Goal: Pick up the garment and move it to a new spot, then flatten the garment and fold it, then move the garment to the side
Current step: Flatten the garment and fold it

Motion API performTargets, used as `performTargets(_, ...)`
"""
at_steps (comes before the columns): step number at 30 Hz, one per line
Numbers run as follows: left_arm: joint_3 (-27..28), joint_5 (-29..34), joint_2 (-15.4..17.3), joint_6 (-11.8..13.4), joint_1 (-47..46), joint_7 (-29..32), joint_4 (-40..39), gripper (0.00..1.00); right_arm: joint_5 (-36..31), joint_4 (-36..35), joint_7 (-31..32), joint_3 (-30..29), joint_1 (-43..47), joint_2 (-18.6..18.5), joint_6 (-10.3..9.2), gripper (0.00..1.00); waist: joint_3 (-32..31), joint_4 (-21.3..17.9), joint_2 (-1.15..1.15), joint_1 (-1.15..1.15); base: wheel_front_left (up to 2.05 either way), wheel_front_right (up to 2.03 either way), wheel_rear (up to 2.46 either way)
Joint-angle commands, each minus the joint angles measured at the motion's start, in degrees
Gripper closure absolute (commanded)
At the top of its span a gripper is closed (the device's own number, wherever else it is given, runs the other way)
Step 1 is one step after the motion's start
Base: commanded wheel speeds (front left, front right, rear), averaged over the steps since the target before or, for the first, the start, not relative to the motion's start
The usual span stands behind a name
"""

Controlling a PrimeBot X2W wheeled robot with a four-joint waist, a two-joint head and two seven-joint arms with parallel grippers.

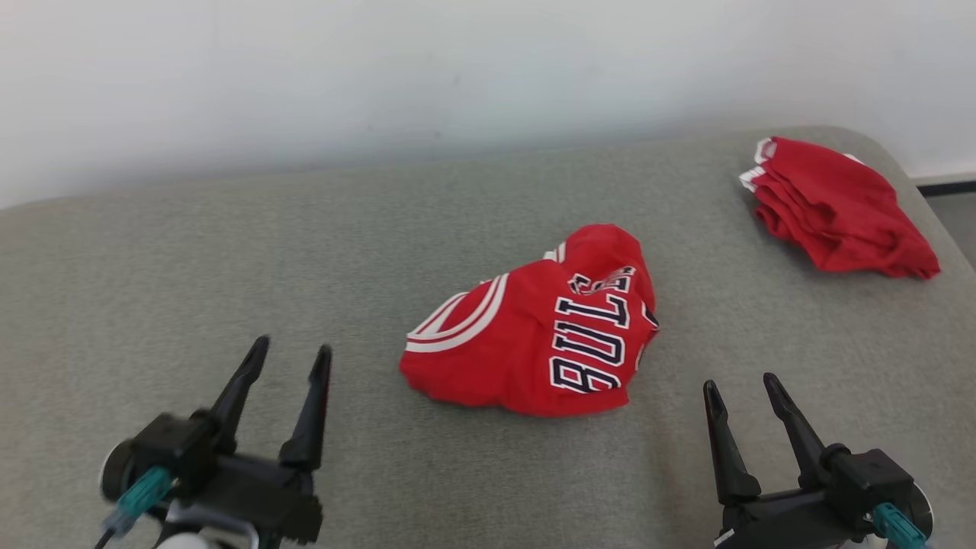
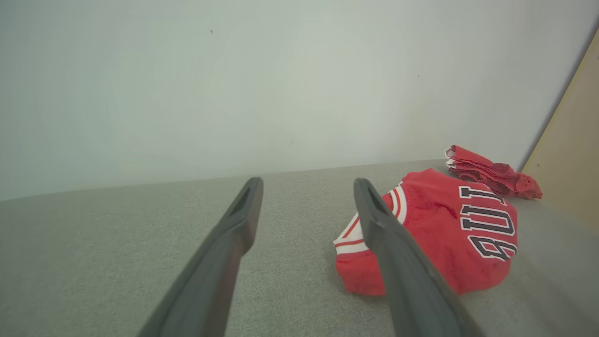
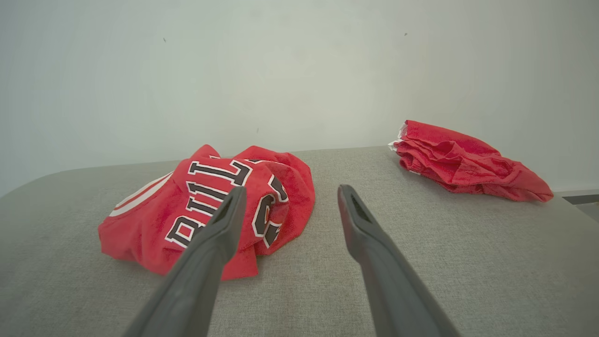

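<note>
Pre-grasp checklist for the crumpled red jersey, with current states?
1. Open left end effector: ok.
2. Open right end effector: ok.
3. Both empty and off the cloth: ok.
4. The crumpled red jersey with dark lettering lies between them on the grey fabric surface: ok.
5. Jersey flattened: not ok.
6. The folded red garment at the far right sits apart from the jersey: ok.

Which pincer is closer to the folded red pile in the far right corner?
Right. The right pincer is open, on the near side of the folded red pile. The left pincer, also open, sits far across, with the lettered jersey between it and the pile.
</note>
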Motion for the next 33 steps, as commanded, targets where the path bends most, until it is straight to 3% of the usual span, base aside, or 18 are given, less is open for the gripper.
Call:
performTargets(1,-0.7,-0.6,0.2,-0.1,-1.7,0.1,0.9,0.0,0.6,0.3,-0.4,0.1,-0.5,-0.1,-0.17,0.0,2.0,-2.5,0.0,-0.01,0.0,0.0,0.0)
performTargets(12,-10.1,-5.0,3.1,-0.4,-14.3,1.3,14.2,0.0,1.3,3.1,-3.1,0.0,-4.1,0.2,-0.16,0.0,7.6,-9.0,0.0,-0.01,0.0,0.0,0.0)
performTargets(19,-14.8,-8.4,4.5,-0.3,-18.5,1.9,21.9,0.0,1.6,4.6,-4.3,0.2,-5.6,0.3,-0.16,0.0,10.0,-10.7,0.0,-0.01,0.0,0.0,0.0)
performTargets(26,-18.1,-13.6,3.4,-0.3,-19.7,2.9,27.7,0.0,2.1,6.3,-5.5,0.2,-6.4,0.5,-0.17,0.0,10.6,-11.5,0.0,-0.01,0.0,0.0,0.0)
performTargets(27,-18.9,-14.4,3.4,-0.4,-19.7,3.0,27.7,0.52,2.1,6.5,-5.5,0.1,-6.4,0.5,-0.17,0.0,10.5,-11.5,0.0,-0.01,0.0,0.0,0.0)
performTargets(28,-19.5,-15.4,3.8,-0.3,-19.8,2.9,27.7,0.95,2.1,6.6,-5.6,0.0,-6.5,0.5,-0.17,0.0,10.5,-11.4,0.0,-0.01,0.0,0.0,0.0)
performTargets(29,-20.2,-16.2,4.1,-0.3,-19.9,2.7,27.8,1.0,2.0,6.8,-5.7,-0.1,-6.5,0.5,-0.17,0.0,10.4,-11.3,0.0,-0.01,0.0,0.0,0.0)
performTargets(33,-22.1,-17.2,4.6,-0.4,-20.9,1.5,28.2,1.0,1.8,7.0,-5.9,-0.4,-6.7,0.5,-0.17,0.0,9.6,-10.7,0.0,-0.01,0.0,0.0,0.0)
